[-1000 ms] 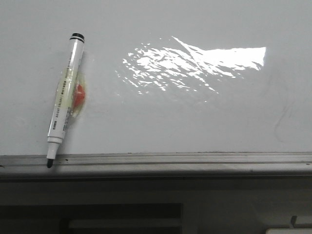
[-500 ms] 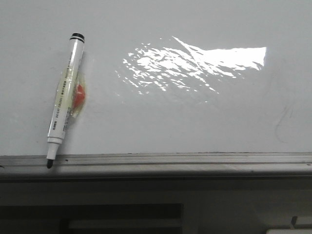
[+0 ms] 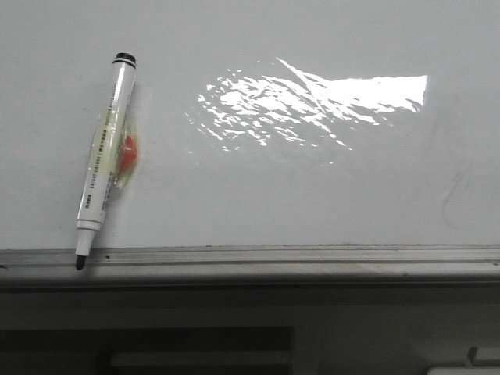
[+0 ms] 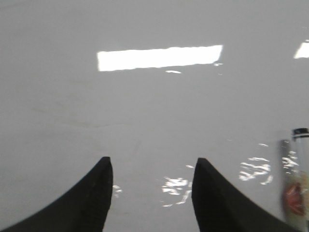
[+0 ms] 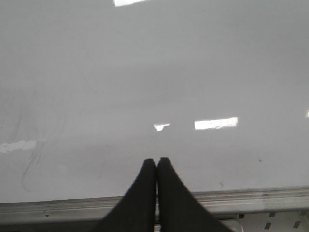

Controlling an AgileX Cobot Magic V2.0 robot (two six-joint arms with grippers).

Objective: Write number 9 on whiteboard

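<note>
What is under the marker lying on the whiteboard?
Under the marker lies the whiteboard, with a red-and-yellowish blob showing beside the barrel's middle. Its tip reaches the grey edge strip. What lies directly beneath the barrel is covered.

Large glossy white-grey whiteboard [image 3: 258, 195] filling most of the front frame, bright glare patch at upper centre-right, grey metal edge strip along its lower border, only faint grey smudges at right, number 9 not visible on it
</note>
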